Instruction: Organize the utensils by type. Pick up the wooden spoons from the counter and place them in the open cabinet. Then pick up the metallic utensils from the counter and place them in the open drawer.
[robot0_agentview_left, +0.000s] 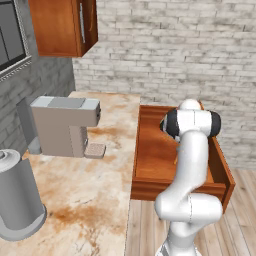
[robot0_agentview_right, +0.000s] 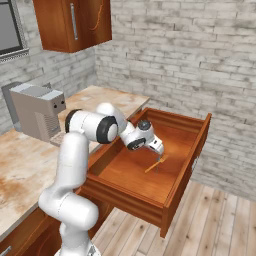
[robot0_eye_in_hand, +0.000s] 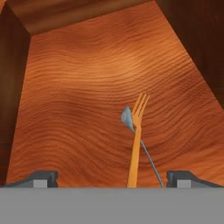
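Note:
The drawer (robot0_agentview_right: 131, 197) stands pulled out from under the counter (robot0_agentview_left: 95, 195). On its smooth wood bottom (robot0_eye_in_hand: 87, 87) lie a thin silver spoon (robot0_eye_in_hand: 127, 117) and an orange fork (robot0_eye_in_hand: 136, 135), the fork across the spoon's handle. The fork (robot0_agentview_right: 155, 165) also shows in the right base view. My gripper (robot0_agentview_right: 160, 151) hangs just above them inside the drawer. It is open (robot0_eye_in_hand: 112, 178), the fingertips (robot0_eye_in_hand: 41, 178) wide apart with nothing between them. The wooden spoons are out of view.
A beige coffee machine (robot0_agentview_left: 65, 125) stands at the back of the counter, and a grey paper towel roll on a holder near its front left. A wall cabinet with a silver bar handle (robot0_agentview_left: 60, 27) hangs above. Wood floor (robot0_agentview_right: 220, 220) lies right of the drawer.

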